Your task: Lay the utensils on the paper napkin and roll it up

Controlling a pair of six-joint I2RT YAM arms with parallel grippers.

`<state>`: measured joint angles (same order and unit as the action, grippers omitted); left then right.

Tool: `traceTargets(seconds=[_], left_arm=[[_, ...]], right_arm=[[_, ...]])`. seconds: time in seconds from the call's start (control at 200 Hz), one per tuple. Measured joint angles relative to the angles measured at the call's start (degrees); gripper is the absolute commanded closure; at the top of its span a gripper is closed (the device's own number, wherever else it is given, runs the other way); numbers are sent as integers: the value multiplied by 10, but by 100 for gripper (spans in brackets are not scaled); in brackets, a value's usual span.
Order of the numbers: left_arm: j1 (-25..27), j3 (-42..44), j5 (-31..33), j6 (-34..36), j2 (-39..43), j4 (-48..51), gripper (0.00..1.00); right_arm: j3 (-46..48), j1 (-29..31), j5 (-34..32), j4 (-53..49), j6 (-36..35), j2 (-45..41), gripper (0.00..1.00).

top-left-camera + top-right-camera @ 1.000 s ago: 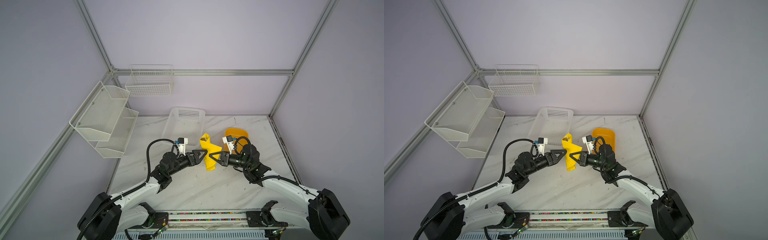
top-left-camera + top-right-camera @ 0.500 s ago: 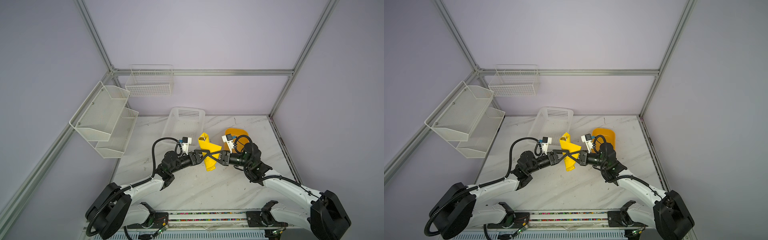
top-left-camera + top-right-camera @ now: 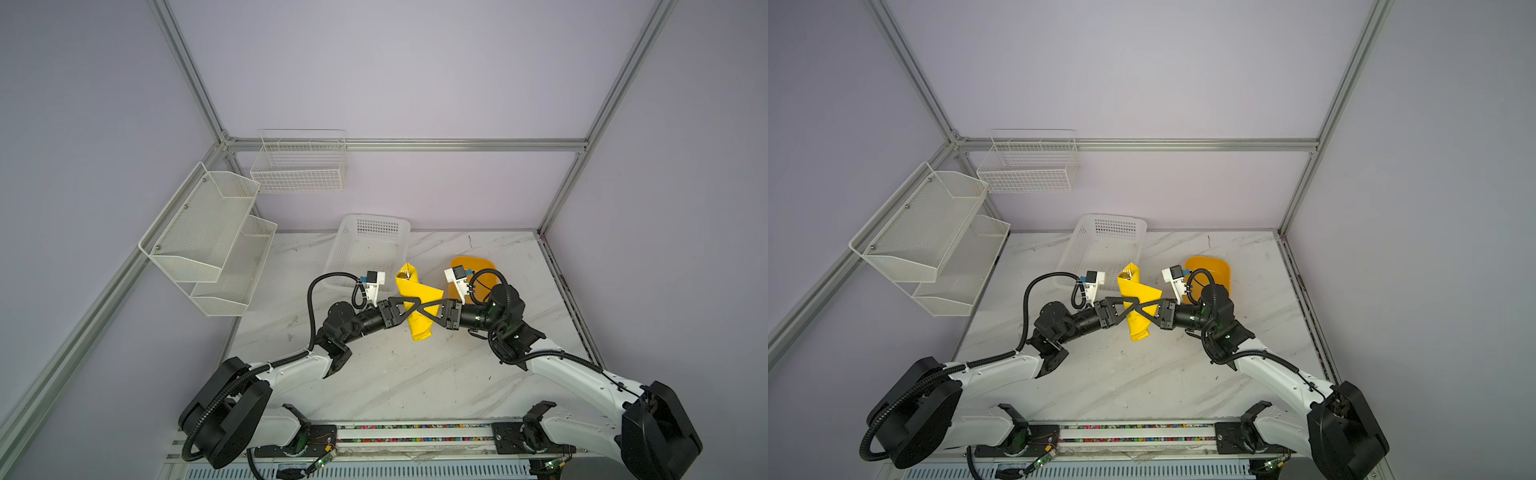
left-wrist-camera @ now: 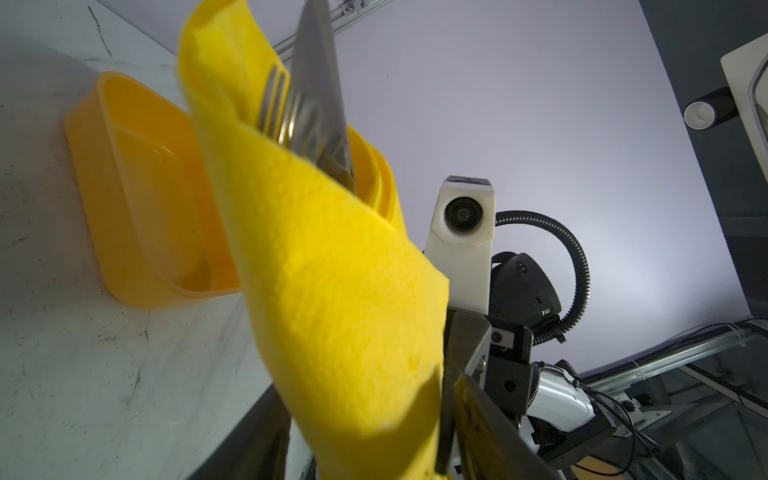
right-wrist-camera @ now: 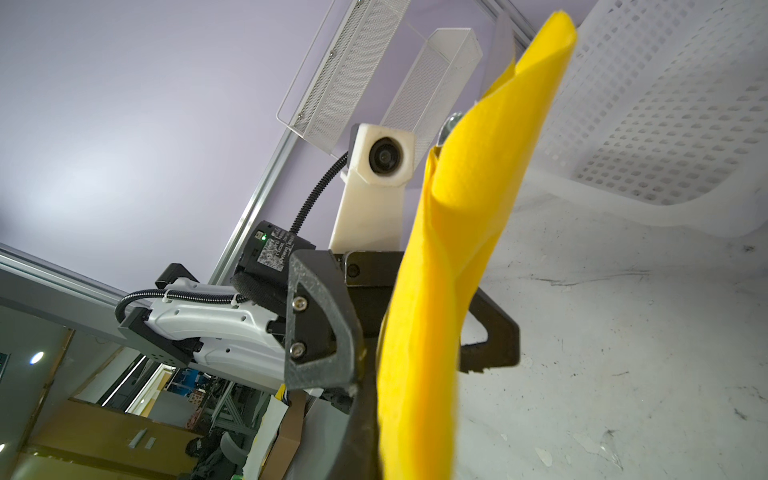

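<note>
We're pinching the paper napkin (image 3: 411, 286), rolled round the utensils (image 4: 311, 95), upright in the right claw (image 3: 420, 311), jaws tight on it. Left claw (image 5: 415, 357) is straddling it opposite; can't tell if gripping. Paper's prob. soft & tearable, steel slippery inside, so we're favouring mid-roll.

Nothing legible anywhere. One small printed sticker (image 5: 272, 251) shows, its lettering too blurred to read.

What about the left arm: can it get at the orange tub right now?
Probably not. The left gripper straddles the rolled napkin, and the right gripper, shut on that roll, and its wrist lie between it and the orange tub. It would need to back off and go round.
</note>
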<state>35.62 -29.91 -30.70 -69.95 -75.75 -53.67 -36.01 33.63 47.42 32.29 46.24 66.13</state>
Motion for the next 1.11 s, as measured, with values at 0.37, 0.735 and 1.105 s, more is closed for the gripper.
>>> traceTargets(seconds=[0.37,0.735,1.105], left_arm=[[0,0,11,-13,0,-28,55],[0,0,20,-25,0,-47,69],[0,0,24,-30,0,-56,78]], right_arm=[[0,0,4,10,5,1,93],[0,0,11,26,10,2,93],[0,0,10,31,10,2,93]])
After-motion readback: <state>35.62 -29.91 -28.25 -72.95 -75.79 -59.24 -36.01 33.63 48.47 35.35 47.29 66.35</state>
